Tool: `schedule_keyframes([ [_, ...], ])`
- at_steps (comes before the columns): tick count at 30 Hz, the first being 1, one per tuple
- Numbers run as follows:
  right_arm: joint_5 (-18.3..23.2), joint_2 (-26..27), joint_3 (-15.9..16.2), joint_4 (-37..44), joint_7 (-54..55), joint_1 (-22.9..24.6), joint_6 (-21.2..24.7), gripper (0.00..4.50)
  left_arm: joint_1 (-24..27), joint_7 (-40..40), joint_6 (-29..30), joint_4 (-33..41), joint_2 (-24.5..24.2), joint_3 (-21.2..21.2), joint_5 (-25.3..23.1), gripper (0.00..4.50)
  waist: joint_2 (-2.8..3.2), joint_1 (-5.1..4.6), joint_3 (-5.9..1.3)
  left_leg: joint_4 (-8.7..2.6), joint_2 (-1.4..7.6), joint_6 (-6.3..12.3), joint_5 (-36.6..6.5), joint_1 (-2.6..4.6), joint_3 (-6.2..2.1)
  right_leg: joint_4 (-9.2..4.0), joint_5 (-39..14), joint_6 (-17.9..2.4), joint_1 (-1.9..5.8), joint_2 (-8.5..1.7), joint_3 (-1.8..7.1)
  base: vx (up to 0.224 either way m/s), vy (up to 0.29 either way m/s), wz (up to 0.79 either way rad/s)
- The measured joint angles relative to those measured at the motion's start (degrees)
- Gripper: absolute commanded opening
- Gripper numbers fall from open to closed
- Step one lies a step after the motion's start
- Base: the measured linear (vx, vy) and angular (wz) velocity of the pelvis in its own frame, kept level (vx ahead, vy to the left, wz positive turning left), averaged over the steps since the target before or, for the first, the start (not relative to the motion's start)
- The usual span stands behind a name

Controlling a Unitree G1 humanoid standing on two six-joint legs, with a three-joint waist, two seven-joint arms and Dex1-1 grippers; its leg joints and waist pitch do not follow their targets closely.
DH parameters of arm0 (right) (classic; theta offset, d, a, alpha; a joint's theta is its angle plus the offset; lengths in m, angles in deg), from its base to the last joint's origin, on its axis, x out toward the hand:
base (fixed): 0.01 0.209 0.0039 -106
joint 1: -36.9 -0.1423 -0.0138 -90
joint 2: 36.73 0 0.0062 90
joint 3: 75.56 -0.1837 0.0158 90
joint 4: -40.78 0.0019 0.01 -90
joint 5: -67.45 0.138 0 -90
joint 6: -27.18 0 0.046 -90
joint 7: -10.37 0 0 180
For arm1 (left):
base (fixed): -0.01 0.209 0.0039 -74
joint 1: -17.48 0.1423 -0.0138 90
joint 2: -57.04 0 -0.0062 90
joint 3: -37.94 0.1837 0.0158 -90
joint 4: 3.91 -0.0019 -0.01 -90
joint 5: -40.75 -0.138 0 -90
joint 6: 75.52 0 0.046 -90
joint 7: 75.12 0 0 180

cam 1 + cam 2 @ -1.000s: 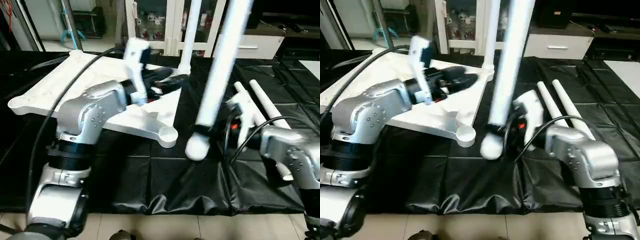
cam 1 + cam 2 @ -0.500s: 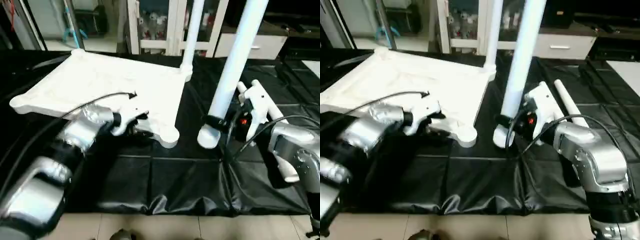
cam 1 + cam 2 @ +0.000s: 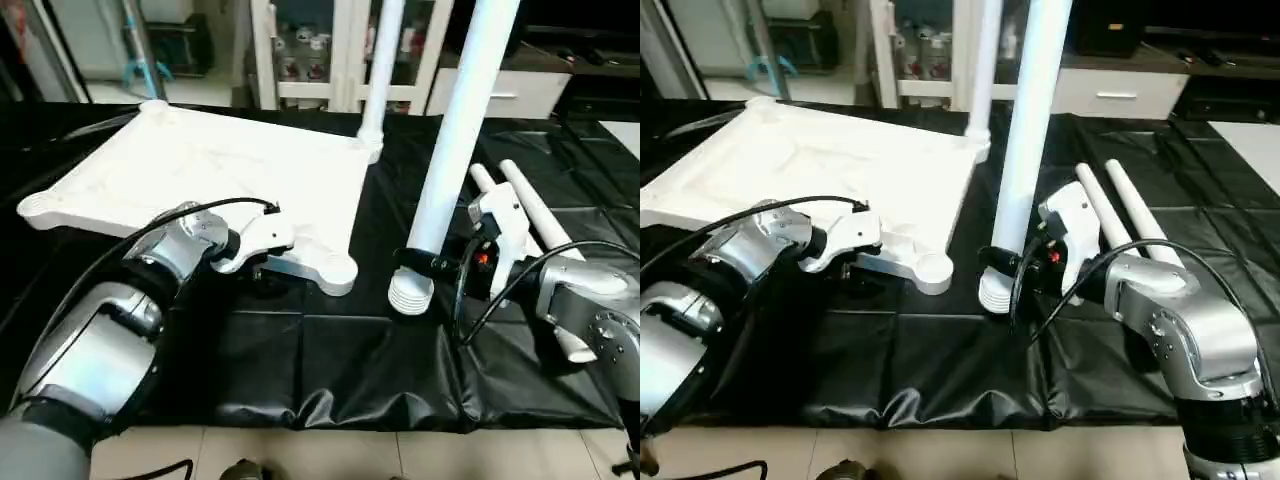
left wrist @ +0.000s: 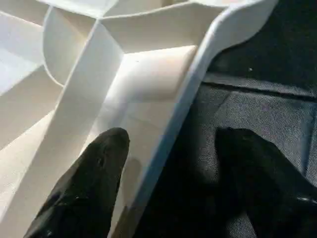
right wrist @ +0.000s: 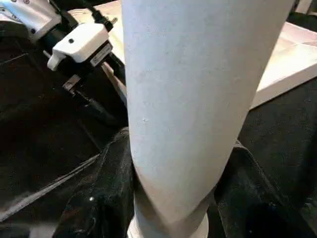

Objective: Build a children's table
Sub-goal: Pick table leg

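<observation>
One leg (image 3: 450,150) upright, pinched near its ribbed lower end by right gripper (image 3: 432,265), right of tabletop | tabletop (image 3: 200,165) upside down on black cover (image 3: 330,360), far-right socket holding a leg (image 3: 380,60) | left gripper (image 4: 168,173) spread, straddling near rim | two legs (image 3: 530,215) lying right

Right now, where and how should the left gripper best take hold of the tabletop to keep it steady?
Probably at the near rim of the tabletop, beside the empty near corner socket. The tabletop lies ribbed side up, so its thin edge wall stands exposed. The left gripper comes from the near side, one finger inside the wall and one outside over the black cover.
</observation>
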Motion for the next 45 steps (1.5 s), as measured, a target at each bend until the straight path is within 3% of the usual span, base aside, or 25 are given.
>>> schedule_keyframes([
  [12,0.0,0.0,0.7,0.1,-0.4,0.3,0.6,1.84,-1.2,0.1,-2.7,-4.5,2.1,-1.7,-1.5,2.22,0.01,-0.20,0.00,-0.01,0.01,0.01,0.0,0.04,0.00,-0.01,0.0,0.0,0.00,0.01,0.00,0.000,0.000,0.00],
  [20,0.0,0.0,0.9,0.1,-0.4,0.3,0.6,1.84,-1.6,1.2,-4.9,-4.5,2.2,-0.2,-5.8,1.48,0.18,-0.21,-0.09,-0.04,0.01,0.02,0.0,0.07,0.01,-0.06,0.0,0.0,0.05,0.00,0.00,0.000,0.000,0.00],
  [23,0.0,0.0,0.9,0.1,-0.4,0.3,0.6,1.84,-1.6,1.8,-5.2,-4.4,2.2,0.3,-6.9,1.39,0.41,-0.21,-0.24,-0.04,0.01,0.03,0.0,0.13,0.01,-0.10,0.0,0.0,0.12,0.00,0.00,0.000,0.000,0.00],
  [24,0.0,0.0,0.9,0.1,-0.4,0.3,0.6,1.84,-1.5,2.0,-5.3,-4.4,2.2,0.3,-7.2,1.12,0.49,-0.21,-0.29,-0.04,0.01,0.03,0.0,0.14,0.01,-0.10,0.0,0.0,0.13,0.00,0.00,0.000,0.000,0.00],
  [28,0.0,0.0,0.9,0.1,-0.3,0.3,0.6,1.84,-0.6,4.0,-6.1,-3.1,2.2,0.4,-8.1,1.03,1.02,-0.30,-0.63,-0.08,0.00,0.04,0.0,0.24,0.02,-0.17,0.0,0.0,0.22,0.00,0.01,0.000,0.000,0.00],
  [29,0.0,0.1,0.9,0.1,-0.2,0.3,0.5,1.84,0.6,4.6,-6.0,-2.1,2.1,0.0,-8.0,0.78,1.19,-0.35,-0.74,-0.10,0.00,0.04,0.0,0.27,0.02,-0.18,0.0,0.0,0.25,0.00,0.01,0.000,0.000,0.00],
  [33,0.0,0.7,0.9,0.1,0.3,0.8,0.3,1.84,3.0,6.7,-5.5,1.0,2.2,-1.0,-7.0,0.53,1.43,-0.40,-0.89,-0.24,-0.01,0.03,0.0,0.83,0.09,-0.27,0.0,0.0,0.67,0.00,0.04,0.000,0.000,0.00],
  [37,-0.1,1.6,0.9,0.1,1.3,1.1,0.0,1.84,6.8,9.3,-0.8,7.5,2.1,-3.5,-3.7,0.32,1.44,-0.73,-0.90,-0.36,-0.07,0.01,0.0,1.23,0.13,-0.29,-0.3,0.4,0.96,-0.10,0.02,0.000,0.000,0.00],
  [42,-1.1,3.1,0.8,-0.2,3.6,1.2,-0.6,1.84,18.1,10.3,9.2,28.0,1.0,-6.8,1.1,0.07,1.41,-1.86,-0.89,-0.47,-0.17,0.05,-0.1,1.17,0.15,-0.29,-0.2,0.2,0.89,-0.23,-0.03,0.000,0.000,0.00],
  [45,-2.1,4.6,0.6,-1.2,5.7,0.9,-1.4,1.84,22.1,9.3,12.8,35.3,1.9,-7.5,2.3,0.03,1.35,-2.00,-0.84,-0.54,-0.18,0.05,-0.1,1.06,0.16,-0.33,-0.3,0.4,0.78,-0.23,-0.05,0.000,0.000,0.00],
])
